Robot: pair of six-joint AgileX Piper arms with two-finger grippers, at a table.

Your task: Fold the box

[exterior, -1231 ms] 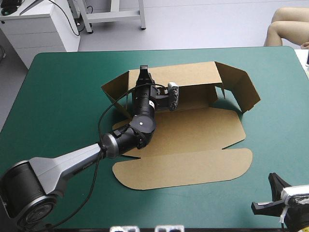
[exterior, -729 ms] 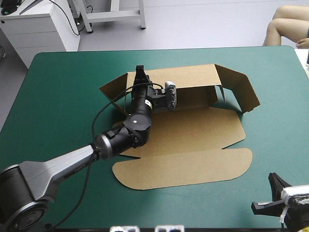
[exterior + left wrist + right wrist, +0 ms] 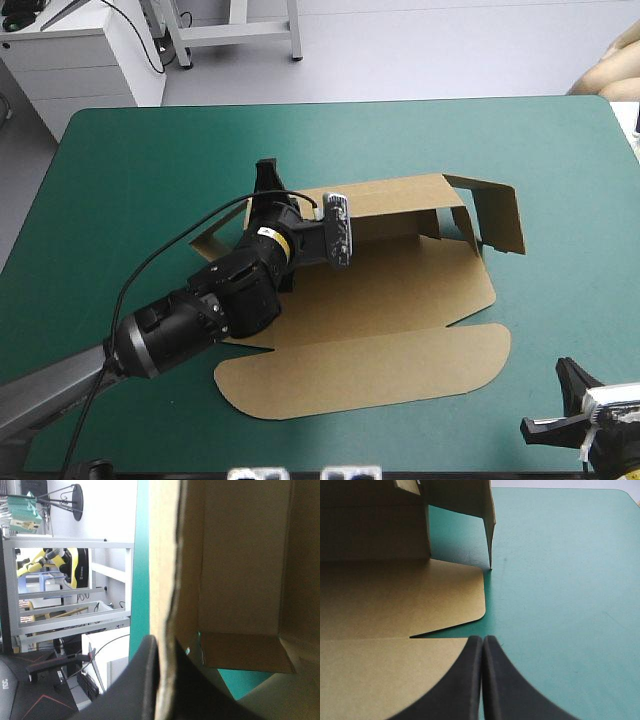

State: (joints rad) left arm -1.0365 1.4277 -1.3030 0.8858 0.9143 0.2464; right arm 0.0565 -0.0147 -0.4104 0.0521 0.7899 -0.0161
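High view: brown cut-board box (image 3: 400,285) lies about mid-table on the teal-green table cover (image 3: 130,170), partly formed. Long rear wall (image 3: 395,200) is raised. Right side panel (image 3: 500,215) also stands, angled toward the near side. Rounded lid flap (image 3: 370,365) lies flat toward the near edge. Left side panel (image 3: 205,243) is mostly hidden behind the arm, so its angle cannot be told.

Black fin-fingered left gripper (image 3: 266,178) sits at the rear wall's left end. Left wrist view shows its fingers all but closed, with the wall's top edge pinched between them. Right gripper (image 3: 482,639) has fingers meeting in one point and holds nothing. It is parked at the near right corner, apart from the box.

Judgement: step in hand is pulling the whole box toward the near edge. The pinch should stay firm. The base is unweighted and slides along as the wall is pulled.

Obstructions: the left arm lies over the base's left part, where the left panel must tuck. Nothing else shows on the cover.
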